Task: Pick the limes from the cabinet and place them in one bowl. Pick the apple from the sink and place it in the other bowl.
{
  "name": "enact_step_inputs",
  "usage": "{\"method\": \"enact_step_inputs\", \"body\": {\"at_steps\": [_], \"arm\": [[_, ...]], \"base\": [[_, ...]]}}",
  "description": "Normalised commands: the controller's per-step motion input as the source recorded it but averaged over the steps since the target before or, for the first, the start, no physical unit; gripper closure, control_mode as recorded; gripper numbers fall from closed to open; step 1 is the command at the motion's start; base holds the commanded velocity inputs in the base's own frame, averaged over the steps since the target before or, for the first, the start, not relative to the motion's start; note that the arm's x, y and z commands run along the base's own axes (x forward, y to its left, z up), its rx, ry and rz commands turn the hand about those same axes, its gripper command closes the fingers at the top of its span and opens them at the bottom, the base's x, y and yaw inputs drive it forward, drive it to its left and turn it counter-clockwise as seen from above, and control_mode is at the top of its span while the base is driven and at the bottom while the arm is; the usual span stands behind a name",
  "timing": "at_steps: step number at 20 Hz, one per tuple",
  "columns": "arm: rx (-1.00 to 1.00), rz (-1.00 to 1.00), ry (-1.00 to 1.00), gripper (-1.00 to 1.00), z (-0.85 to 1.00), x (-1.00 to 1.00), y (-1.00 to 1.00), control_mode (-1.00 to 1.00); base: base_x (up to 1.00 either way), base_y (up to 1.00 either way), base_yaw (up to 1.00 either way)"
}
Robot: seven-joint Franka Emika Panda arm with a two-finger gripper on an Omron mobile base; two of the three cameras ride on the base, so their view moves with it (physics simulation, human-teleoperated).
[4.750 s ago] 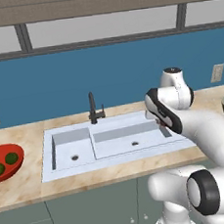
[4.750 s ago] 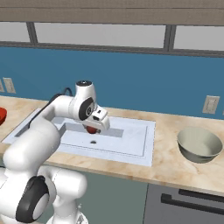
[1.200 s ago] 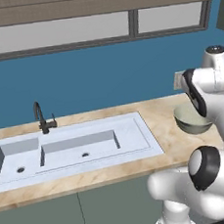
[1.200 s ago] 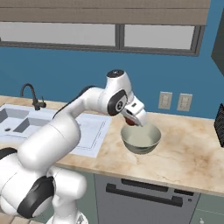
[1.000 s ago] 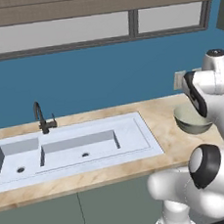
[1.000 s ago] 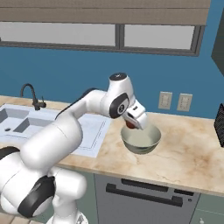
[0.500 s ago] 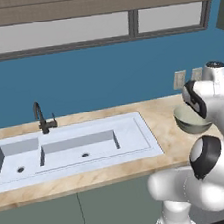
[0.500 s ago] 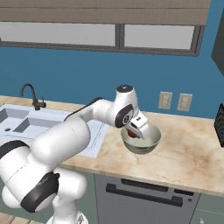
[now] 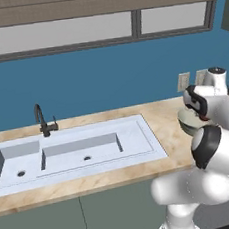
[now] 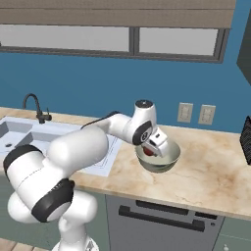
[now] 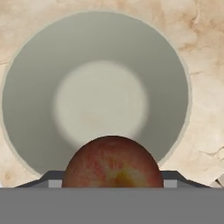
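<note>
Room: kitchen with a blue back wall (image 10: 98,78), a window strip above it, a pale marbled counter (image 10: 215,171) running the width.
Sink: white double-basin sink (image 9: 70,151) set into the counter, left of the arm; both basins bare. Black curved faucet (image 9: 42,122) at its back edge.
Outlets: two pale wall outlets (image 10: 196,113) on the blue wall behind the bowl.
Bowl: grey-green bowl (image 10: 158,158), round, pale inside, standing on the counter just right of the sink. From the hand camera its rim (image 11: 26,65) nearly spans the frame, floor bare and light.
Gripper: gripper (image 10: 151,146) low over the bowl, tips still above the rim. Clenched on the apple; one dark fingertip (image 11: 52,178) shows either side of the fruit.
Apple: red apple (image 11: 113,162) with yellow streaks, held between the fingers, above the near part of the bowl's inner wall. From the right base camera a red patch (image 10: 149,152) shows under the hand, over the bowl. Whether it touches the bowl: cannot tell.
Arm: white arm (image 10: 88,142) reaches from the lower left across the sink's right end to the bowl.
</note>
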Motion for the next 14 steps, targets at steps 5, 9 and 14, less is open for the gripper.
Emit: {"method": "enact_step_inputs", "body": {"at_steps": [5, 9, 14], "arm": [[0.03, 0.05, 0.0, 1.0, -0.19, 0.23, -0.05, -1.0], [0.0, 0.03, -0.02, 1.0, -0.14, 0.35, -0.27, -1.0], [0.0, 0.0, 0.0, -1.0, -0.06, 0.11, -0.19, -1.0]], "base": [[0.0, 0.0, 0.0], [0.0, 0.0, 0.0], [0.0, 0.0, 0.0]]}}
